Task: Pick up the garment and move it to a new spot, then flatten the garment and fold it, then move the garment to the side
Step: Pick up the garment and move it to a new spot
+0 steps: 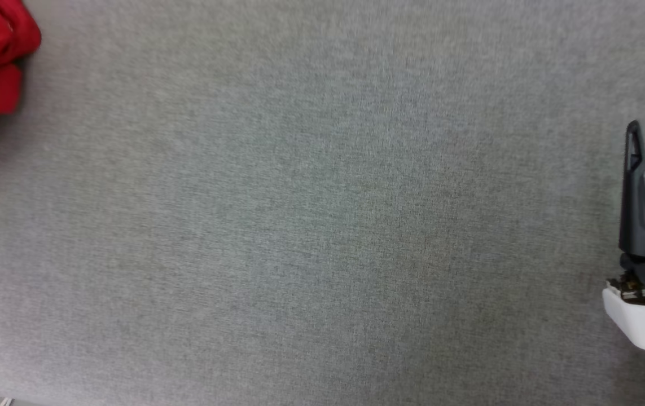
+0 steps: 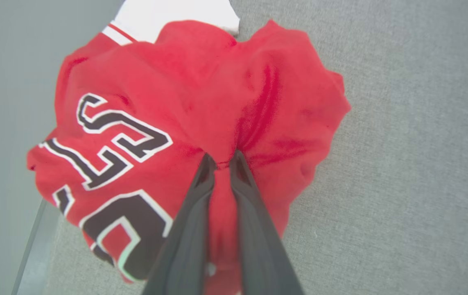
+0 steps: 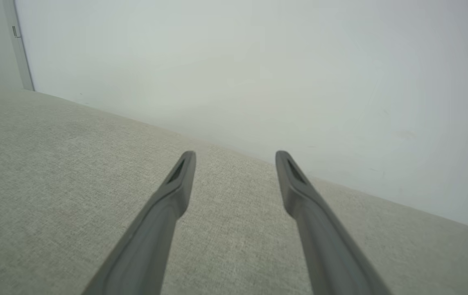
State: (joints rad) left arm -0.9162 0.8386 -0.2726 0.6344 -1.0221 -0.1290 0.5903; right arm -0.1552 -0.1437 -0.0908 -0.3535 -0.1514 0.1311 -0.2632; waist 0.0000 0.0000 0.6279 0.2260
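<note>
Dark fingers of my left end effector [image 2: 222, 159] are clenched on a fold of the crumpled red jersey shirt [image 2: 168, 82] with black, white-outlined print, lying near the edge of the grey fabric-covered desk [image 2: 401, 164]. My right end effector [image 3: 235, 155] hangs spread apart over the desk, holding nothing.

1. The shirt [image 2: 201, 94] is red, with black, white-outlined lettering and a white sleeve showing at one end.
2. It is crumpled into a loose heap.
3. It lies far left on the bench [image 1: 322, 225], right at its edge.
</note>
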